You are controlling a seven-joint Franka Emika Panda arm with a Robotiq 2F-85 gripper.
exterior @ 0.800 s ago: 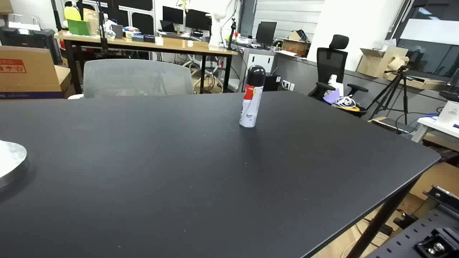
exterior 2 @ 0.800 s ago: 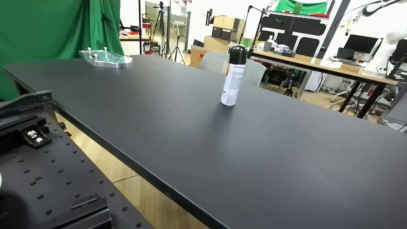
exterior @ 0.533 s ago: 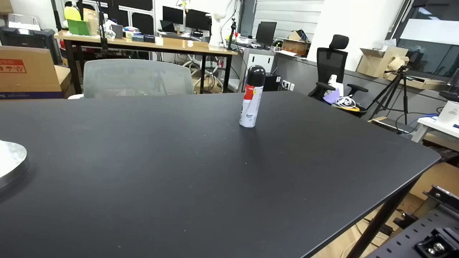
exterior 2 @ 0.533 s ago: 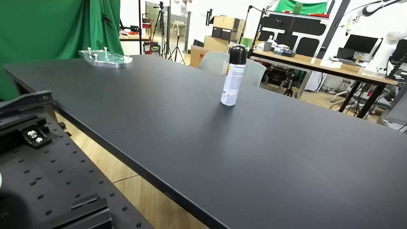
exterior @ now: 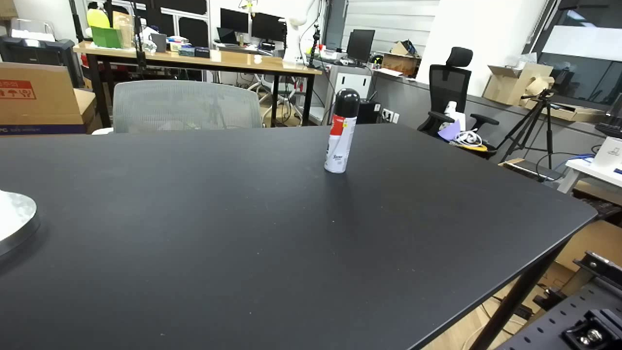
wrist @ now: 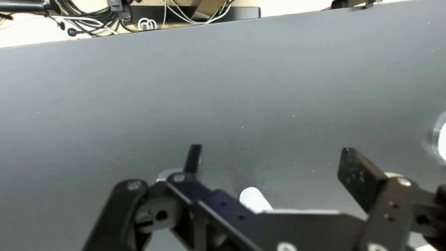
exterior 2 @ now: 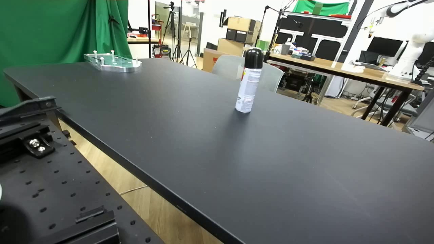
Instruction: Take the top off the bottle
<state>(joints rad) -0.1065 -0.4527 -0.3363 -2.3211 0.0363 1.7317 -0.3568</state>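
On the table (exterior: 233,243) nothing's budged: top (exterior: 347,102) still on bottle (exterior: 339,149), gripper (wrist: 271,153) spread wide, so uncapping's still ahead imo.

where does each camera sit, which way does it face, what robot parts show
An exterior view: raised above the black table, facing the red-marked side of the bottle; nothing of this robot plainly shows.
An exterior view: raised above the table, facing the bottle's mostly white side, green curtain far left; nothing of this robot plainly shows.
Wrist view: on the wrist, looking down past the open gripper at the table and the bottle's lower part.
Both exterior views share the upright bottle, black top on.
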